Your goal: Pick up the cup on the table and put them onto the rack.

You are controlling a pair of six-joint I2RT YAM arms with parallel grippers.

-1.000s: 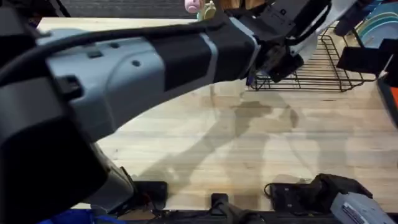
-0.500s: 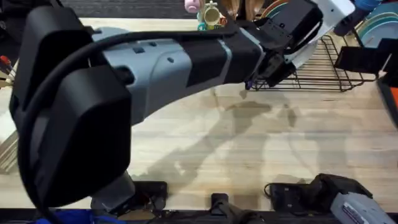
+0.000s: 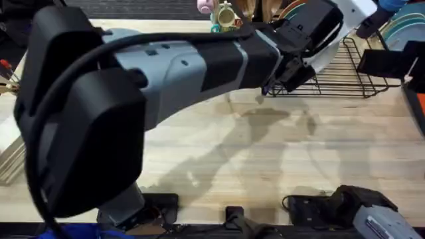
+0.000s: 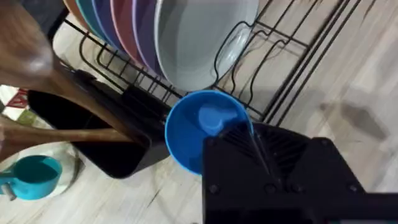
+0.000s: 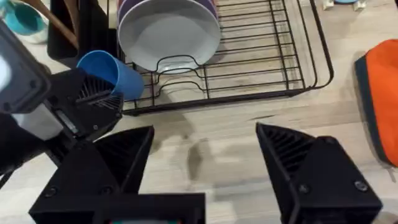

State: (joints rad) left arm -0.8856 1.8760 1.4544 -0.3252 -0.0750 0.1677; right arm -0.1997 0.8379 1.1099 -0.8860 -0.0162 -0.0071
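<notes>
The blue cup hangs tilted at the near corner of the black wire rack, my left gripper shut on its rim with one finger inside. From the right wrist view the cup and left gripper sit at the rack's front corner, beside a white plate. In the overhead view the left arm reaches across, its gripper at the rack's near end. My right gripper stands open over bare table in front of the rack.
Coloured plates stand in a row behind the white plate. A black holder with wooden utensils sits beside the rack, a teal mug near it. An orange object lies beside the rack.
The left arm's elbow has swung back and right under the camera. Its gripper has edged slightly toward the rack, still holding the cup. The right arm has not moved.
</notes>
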